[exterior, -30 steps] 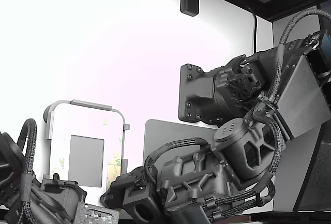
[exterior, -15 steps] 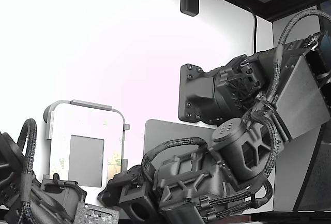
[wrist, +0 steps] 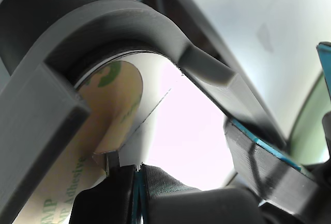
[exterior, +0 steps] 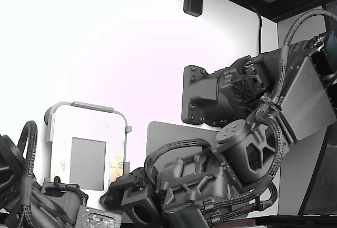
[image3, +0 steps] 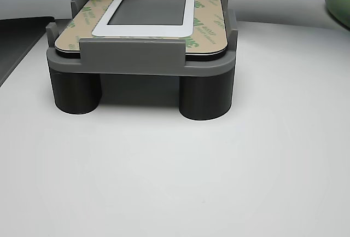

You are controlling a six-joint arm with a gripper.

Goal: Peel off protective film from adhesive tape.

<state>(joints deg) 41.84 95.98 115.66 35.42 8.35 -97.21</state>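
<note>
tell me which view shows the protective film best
The wrist view: the protective film fills the close-up, its tan corner curling off the white panel. The other view shows it flat around the grey square. The exterior view gives only a small glimpse.

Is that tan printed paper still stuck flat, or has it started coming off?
Starting to come off: the wrist view shows the protective film curling upward at one corner.

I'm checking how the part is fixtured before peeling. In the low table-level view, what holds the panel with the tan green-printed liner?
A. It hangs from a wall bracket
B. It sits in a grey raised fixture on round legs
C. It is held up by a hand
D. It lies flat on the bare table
B: the panel with its tan liner rests in a grey fixture raised on round legs above the white table.
</note>
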